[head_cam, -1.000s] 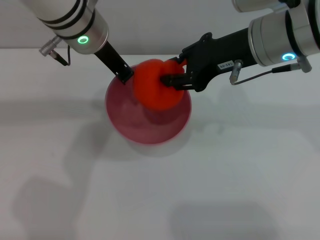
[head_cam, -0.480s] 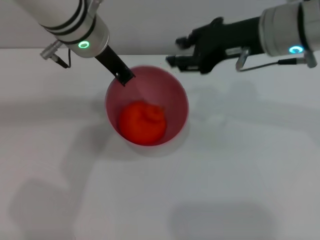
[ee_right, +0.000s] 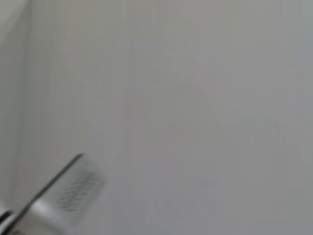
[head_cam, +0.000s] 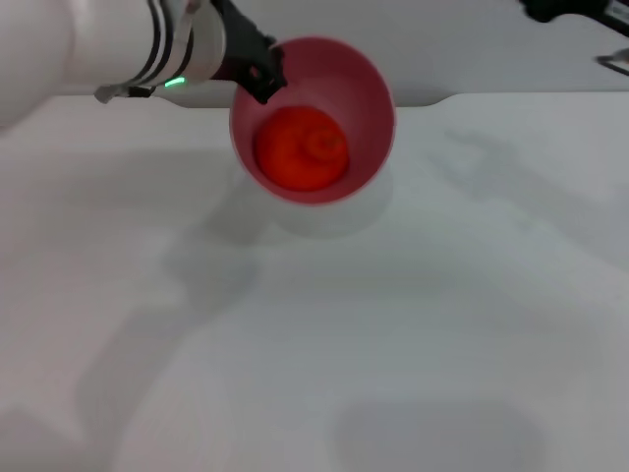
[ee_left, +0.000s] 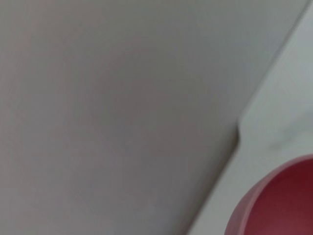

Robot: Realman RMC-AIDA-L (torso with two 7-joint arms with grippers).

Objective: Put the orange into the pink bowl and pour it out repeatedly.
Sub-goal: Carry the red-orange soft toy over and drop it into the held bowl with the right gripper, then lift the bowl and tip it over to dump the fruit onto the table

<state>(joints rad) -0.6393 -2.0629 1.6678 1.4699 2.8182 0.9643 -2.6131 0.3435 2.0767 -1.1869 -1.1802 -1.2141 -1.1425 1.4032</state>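
Observation:
The pink bowl [head_cam: 366,96] hangs above the white table near its back edge, its opening turned toward the head camera. The orange [head_cam: 301,147] lies inside it against the lower wall. My left gripper [head_cam: 259,75] is shut on the bowl's upper left rim, with black fingers over the edge. In the left wrist view a piece of the pink bowl [ee_left: 281,205] shows in one corner. Only a dark end of my right gripper [head_cam: 562,9] shows at the top right edge of the head view, well away from the bowl.
The white table [head_cam: 393,324] stretches out in front under the bowl's shadow. Its back edge meets a grey wall [head_cam: 462,49]. A metal part [ee_right: 63,193] shows in a corner of the right wrist view.
The right gripper let the orange drop into the bowl and drew away up and right. The left gripper then lifted the bowl with the orange up and toward the back.

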